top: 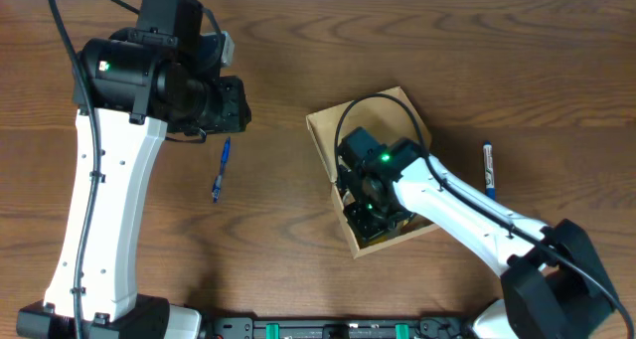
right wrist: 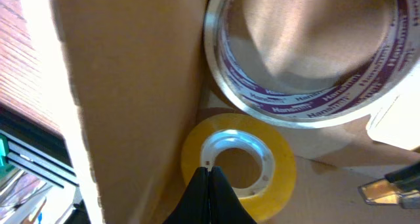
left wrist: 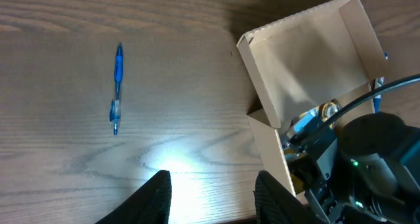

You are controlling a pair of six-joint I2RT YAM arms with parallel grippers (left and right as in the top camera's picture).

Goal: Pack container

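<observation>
The container (top: 326, 130), a tan cardboard box with its flap lid standing open, sits right of the table's middle; the left wrist view shows it too (left wrist: 308, 60). My right gripper (top: 370, 205) reaches down inside it. In the right wrist view its fingers (right wrist: 209, 170) are pressed together with nothing between them, their tips over the rim of a yellow tape roll (right wrist: 282, 165) on the box floor. A larger clear tape roll with purple print (right wrist: 295, 109) lies beside it. My left gripper (left wrist: 213, 184) hovers open and empty over bare wood, left of the box.
A blue pen (top: 221, 170) lies on the table left of the box, also visible in the left wrist view as the blue pen (left wrist: 117, 89). A second pen (top: 489, 168) lies right of the box. The box wall (right wrist: 131, 86) rises close beside the right fingers.
</observation>
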